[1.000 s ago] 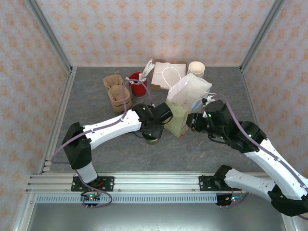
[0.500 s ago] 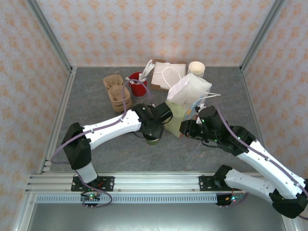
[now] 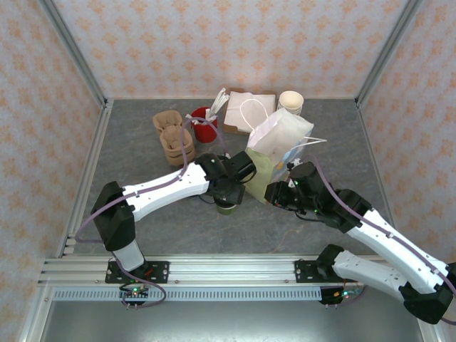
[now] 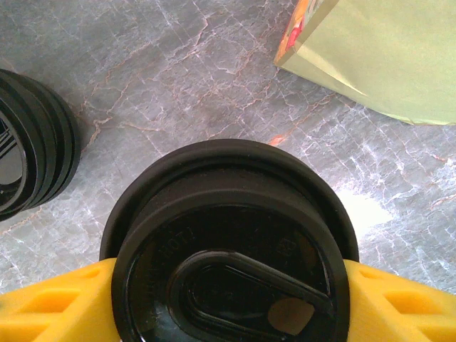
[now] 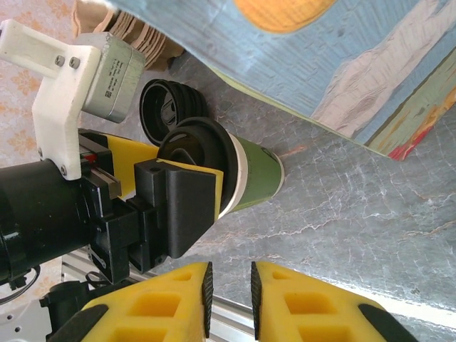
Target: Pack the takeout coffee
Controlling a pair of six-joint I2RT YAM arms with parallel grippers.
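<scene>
Takeout coffee (image 5: 253, 178), one cup, seemingly gripped by left hand (image 4: 228, 288); right hand (image 5: 228, 292) near-closed, empty

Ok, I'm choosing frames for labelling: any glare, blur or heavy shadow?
Top external: even light, soft shadows under the arms. Left wrist: takeout coffee lid slightly soft up close, a glare patch on the table. Right wrist: sharp, the paper bag print clear.
</scene>
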